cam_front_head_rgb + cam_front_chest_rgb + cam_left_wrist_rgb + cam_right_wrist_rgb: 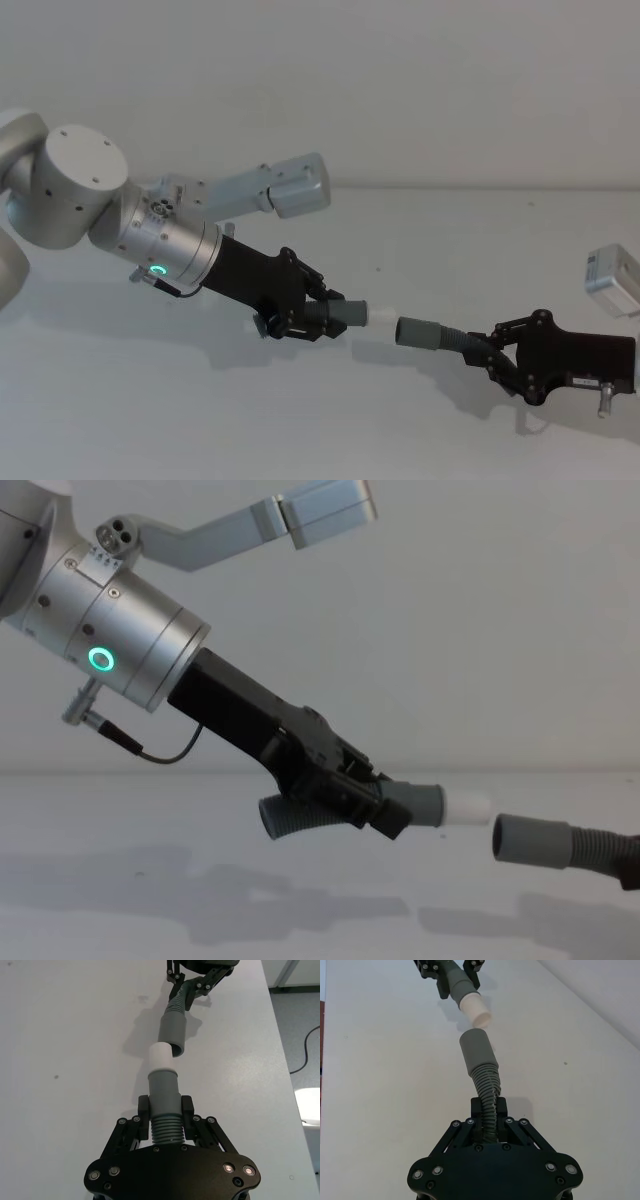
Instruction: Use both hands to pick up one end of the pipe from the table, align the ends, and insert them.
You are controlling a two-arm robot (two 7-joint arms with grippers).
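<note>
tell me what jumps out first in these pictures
Two pipe pieces meet nearly end to end above the table: the left gripper clamps the short piece, the right gripper the long piece. The white tip faces the grey socket across a small gap, not yet inserted. The left arm's green ring glows at the chest view's upper left.

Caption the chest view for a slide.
Left end effector holds the short hose, white tip nearly meeting the long hose's grey socket.
</note>
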